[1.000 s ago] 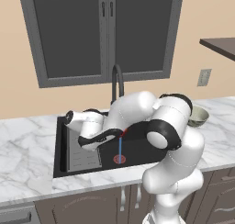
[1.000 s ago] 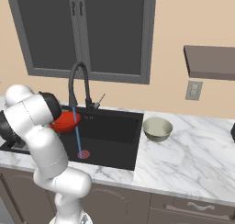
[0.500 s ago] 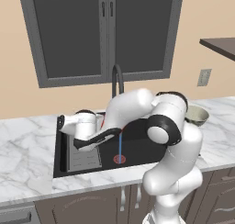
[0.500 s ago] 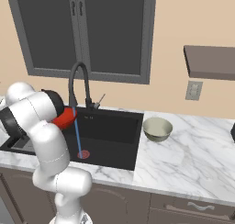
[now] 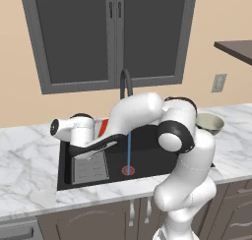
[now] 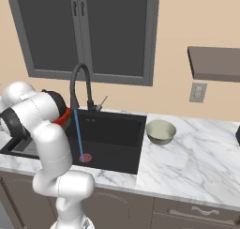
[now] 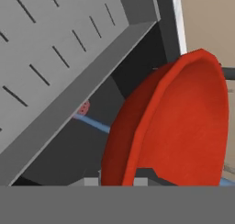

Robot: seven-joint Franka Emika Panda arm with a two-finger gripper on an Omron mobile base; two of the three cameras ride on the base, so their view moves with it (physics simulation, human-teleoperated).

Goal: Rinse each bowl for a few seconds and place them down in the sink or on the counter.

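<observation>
Leftmost in the left base view, the marble counter [image 5: 29,160] runs up to the black sink [image 5: 66,177], whose grey ribbed tray [image 5: 91,169] lies in the basin's left part. Over that left end, at about ten o'clock from the red drain [image 5: 128,170], the gripper [image 5: 101,131] is hidden behind the white wrist; only a sliver of the red bowl [image 5: 102,127] shows there. The hand view fills in the rest: the red bowl [image 7: 179,126] stands on edge, its rim clamped between the fingertips at the bottom, with the tray [image 7: 55,44] slanting across at ten o'clock. A thin blue stream of water [image 5: 129,150] falls from the black arched tap [image 5: 125,84] onto the drain, just beside the bowl rather than into it. The arm's forearm crosses in front of the tap's base. Farther right, past the sink's edge at three o'clock, the grey-beige bowl [image 6: 161,132] sits upright on the counter, below a wall outlet [image 6: 198,92] and a dark brown shelf [image 6: 215,64].
</observation>
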